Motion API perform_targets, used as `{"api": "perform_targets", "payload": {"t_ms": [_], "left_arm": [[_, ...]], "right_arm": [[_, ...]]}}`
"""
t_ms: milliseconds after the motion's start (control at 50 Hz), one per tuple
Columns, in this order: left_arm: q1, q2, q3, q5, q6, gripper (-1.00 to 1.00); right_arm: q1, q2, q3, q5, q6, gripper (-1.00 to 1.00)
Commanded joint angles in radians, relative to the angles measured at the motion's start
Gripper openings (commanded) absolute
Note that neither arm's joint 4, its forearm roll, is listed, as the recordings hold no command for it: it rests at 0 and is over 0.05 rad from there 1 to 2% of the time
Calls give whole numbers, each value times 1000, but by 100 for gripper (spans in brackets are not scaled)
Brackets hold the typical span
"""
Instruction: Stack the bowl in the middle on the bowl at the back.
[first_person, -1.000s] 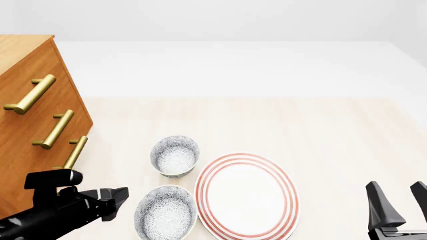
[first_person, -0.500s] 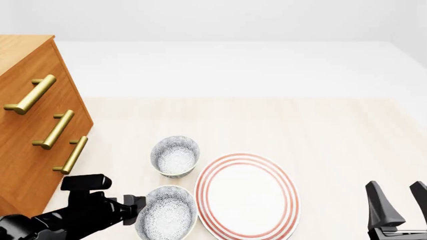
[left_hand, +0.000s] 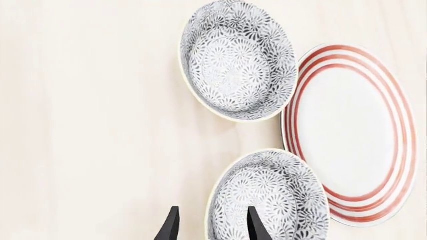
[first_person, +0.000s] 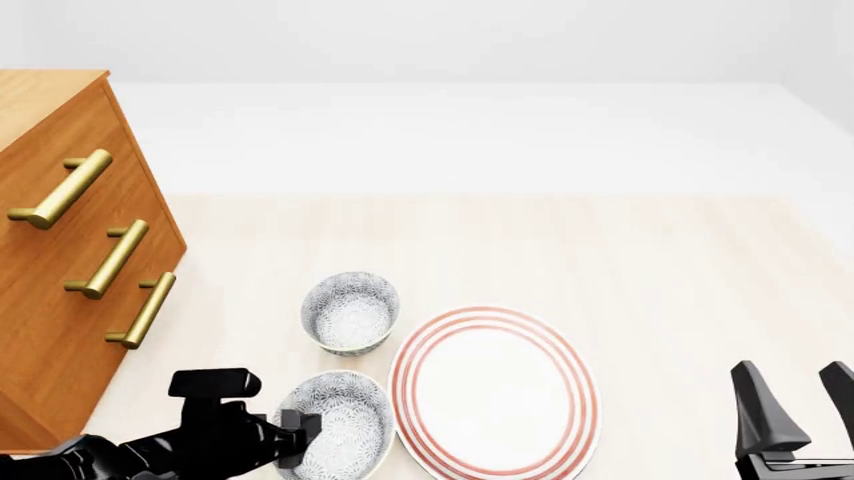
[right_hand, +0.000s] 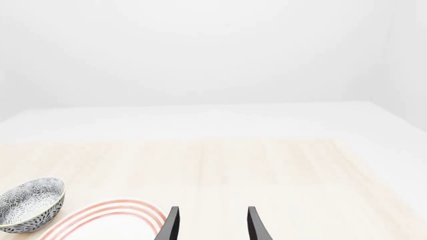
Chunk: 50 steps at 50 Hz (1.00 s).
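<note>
Front view has the left gripper (first_person: 296, 440) right at the near edge of the table (first_person: 667, 260), tips at the left rim of the bowl in the middle (first_person: 336, 425). From the left wrist view its two fingers stand apart and straddle that rim: one fingertip over the bare wood outside the bowl in the middle (left_hand: 270, 197), the other over its speckled inside. Nothing is clamped yet, and whether the tips touch the rim is hard to tell.

Beside it on the right sits the red-ringed plate (first_person: 494, 392), close to touching this bowl, so the rim side chosen, away from the plate, looks the sensible one. To do this well, the fingers should probably sink a little deeper over the wall before closing, then pinch firmly, since a thin rim may tilt the bowl when lifted.

Over on the right, the right gripper (first_person: 798, 412) waits with its fingers spread, holding nothing.

Further out, just beyond the held-for bowl, the bowl at the back (first_person: 351, 312) stands upright and open, well placed to receive its twin. A straight lift, a short carry forward, then centring above it seems the plan. At far left the drawer cabinet (first_person: 60, 260) stands clear.
</note>
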Motion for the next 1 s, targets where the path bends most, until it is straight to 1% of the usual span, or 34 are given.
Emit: {"api": "perform_targets", "payload": {"t_ms": [20, 60, 80, 260, 360, 420, 500, 520, 540, 560, 580, 620, 640, 760, 880, 920, 940, 960, 980, 1000], "left_arm": [[-53, 75, 13, -80, -31, 100], [-67, 71, 10, -79, -35, 100], [-66, 66, 8, -73, -32, -100], [-71, 60, 2, -64, -29, -100], [-72, 17, -10, -18, -23, -100], [-66, -27, -20, 31, -15, -100], [-58, -124, -46, 136, -3, -100], [-58, -125, -46, 137, -3, -100], [-57, -167, -61, 187, 2, -100], [-57, -169, -61, 189, 2, -100], [-55, -217, -79, 246, 8, -100], [-51, -264, -100, 303, 14, -100], [-51, -264, -100, 304, 14, -100], [-52, -360, -152, 432, 27, -100], [-81, -433, -191, 533, 25, -100], [-108, -456, -209, 570, 17, -100], [-128, -475, -232, 610, 20, -100], [-129, -475, -232, 611, 20, -100], [-161, -494, -250, 647, 13, -100], [-168, -500, -259, 664, 16, -100]], "right_arm": [[-1, 1, 0, 0, 3, 100], [-2, 1, 0, 0, 4, 100], [-1, 1, 0, 0, 4, 100], [-1, -8, -1, 9, 5, 100], [-1, -14, -1, 15, 4, 100], [-1, -15, -1, 17, 3, 100], [0, -17, 0, 18, 2, 100], [0, -17, 0, 18, 2, 100], [0, -17, 0, 17, 2, 100], [0, -17, 0, 17, 2, 100], [0, -18, 0, 19, 2, 100], [1, -19, 0, 19, 0, 100], [1, -19, 0, 19, 0, 100], [2, -17, -1, 16, -3, 100], [4, -16, -1, 15, -6, 100], [4, -16, -1, 16, -7, 100], [5, -18, -2, 18, -8, 100], [5, -18, -2, 18, -8, 100], [5, -22, -2, 22, -8, 100], [6, -23, -2, 23, -9, 100]]}}
